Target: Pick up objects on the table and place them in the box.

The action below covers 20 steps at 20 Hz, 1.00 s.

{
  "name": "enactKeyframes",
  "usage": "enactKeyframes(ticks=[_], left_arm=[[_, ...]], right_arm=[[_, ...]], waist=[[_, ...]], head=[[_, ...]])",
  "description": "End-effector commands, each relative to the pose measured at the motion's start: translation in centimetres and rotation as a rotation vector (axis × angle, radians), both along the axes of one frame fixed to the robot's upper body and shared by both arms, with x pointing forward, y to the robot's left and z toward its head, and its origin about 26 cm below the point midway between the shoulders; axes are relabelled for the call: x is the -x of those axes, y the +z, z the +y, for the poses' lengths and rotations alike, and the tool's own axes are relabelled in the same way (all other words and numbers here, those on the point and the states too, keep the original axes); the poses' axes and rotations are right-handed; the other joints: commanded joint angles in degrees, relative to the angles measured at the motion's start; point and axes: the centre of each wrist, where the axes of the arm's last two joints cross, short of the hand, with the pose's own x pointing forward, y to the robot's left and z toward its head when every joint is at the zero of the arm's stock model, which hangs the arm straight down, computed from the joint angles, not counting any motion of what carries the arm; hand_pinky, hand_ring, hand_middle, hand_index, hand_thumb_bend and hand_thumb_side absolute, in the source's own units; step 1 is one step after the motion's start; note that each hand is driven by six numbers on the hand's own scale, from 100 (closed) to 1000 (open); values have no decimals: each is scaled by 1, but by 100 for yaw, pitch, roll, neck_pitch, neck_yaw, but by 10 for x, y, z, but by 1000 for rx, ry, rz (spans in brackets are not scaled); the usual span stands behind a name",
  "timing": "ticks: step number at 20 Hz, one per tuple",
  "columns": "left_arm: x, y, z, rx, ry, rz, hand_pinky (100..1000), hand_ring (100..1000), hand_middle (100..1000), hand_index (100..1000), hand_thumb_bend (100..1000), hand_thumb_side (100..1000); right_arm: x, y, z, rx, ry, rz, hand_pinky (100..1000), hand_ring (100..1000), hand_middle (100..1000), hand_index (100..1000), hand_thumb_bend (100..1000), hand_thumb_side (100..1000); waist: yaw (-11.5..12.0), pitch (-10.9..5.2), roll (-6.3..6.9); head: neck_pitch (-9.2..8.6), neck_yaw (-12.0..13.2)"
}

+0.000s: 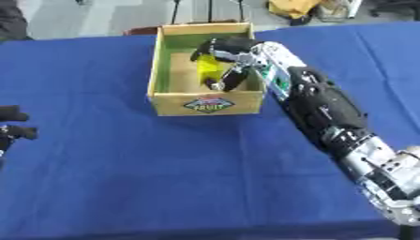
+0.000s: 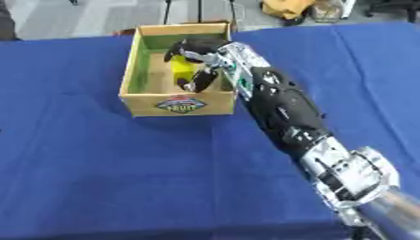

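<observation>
We see a blue cloth [image 1: 164, 168] covering the whole table, smooth apart from a few soft creases. Beyond its far edge lies a pale grey floor [image 1: 90, 16]. On that floor, thin dark legs of some stand [image 1: 209, 10] rise behind the table, and a yellow-brown bundle [image 2: 288, 8] sits near the top right, too blurred to identify.

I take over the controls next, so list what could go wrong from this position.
1. The right hand is curled round the yellow object inside the box; withdrawing before it opens could carry the object back out.
2. The forearm crosses the box's right wall, so a sideways pull might drag or tip the box.
3. The left hand, at the left edge, shows only partly; its pose is uncertain.
</observation>
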Motion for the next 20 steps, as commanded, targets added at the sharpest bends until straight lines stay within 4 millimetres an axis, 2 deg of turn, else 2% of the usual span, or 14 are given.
enactKeyframes(ticks=[1, 2, 5, 6, 7, 14, 18, 19, 20], left_arm=[[-1, 10, 0, -4, -9, -30, 727, 504, 593, 714, 746, 916], [-1, 9, 1, -4, -8, -30, 727, 504, 593, 714, 747, 916], [-1, 9, 1, -5, -7, -30, 727, 503, 593, 714, 748, 915], [-1, 10, 1, -4, -7, -30, 727, 503, 593, 714, 747, 915], [-1, 9, 1, -4, -7, -30, 727, 503, 593, 713, 748, 915], [-1, 9, 1, -3, -5, -28, 726, 503, 592, 713, 750, 914], [-1, 9, 2, -4, -1, -28, 726, 502, 592, 713, 751, 914], [-1, 9, 3, -4, 1, -28, 726, 502, 591, 713, 751, 911], [-1, 9, 3, -4, 1, -28, 726, 502, 591, 713, 752, 913]], right_arm=[[-2, -8, 1, 41, 3, 33, 706, 590, 761, 907, 100, 141], [-2, -9, 1, 44, 7, 39, 723, 623, 780, 918, 100, 254], [-2, -8, 1, 51, 25, 52, 773, 747, 826, 938, 100, 453], [-2, -8, 1, 52, 29, 54, 775, 752, 828, 939, 100, 461], [-2, -8, 1, 52, 33, 56, 797, 794, 845, 945, 100, 509], [-2, 2, 1, 24, 39, 29, 823, 838, 866, 955, 100, 624], [0, 26, 2, -41, 55, -57, 812, 816, 840, 950, 100, 657], [1, 34, 3, -67, 61, -90, 808, 810, 834, 947, 100, 719], [3, 43, 3, -95, 67, -124, 805, 805, 824, 943, 100, 666]], waist=[[20, -56, 8], [20, -58, 7], [18, -67, 8], [15, -69, 11], [11, -70, 13], [-11, -74, 18], [-35, -76, 0], [-44, -77, -8], [-54, -78, -16]], head=[[-59, -11], [-60, -11], [-68, -18], [-69, -20], [-71, -19], [-75, -6], [-86, 15], [-88, 21], [-91, 28]])
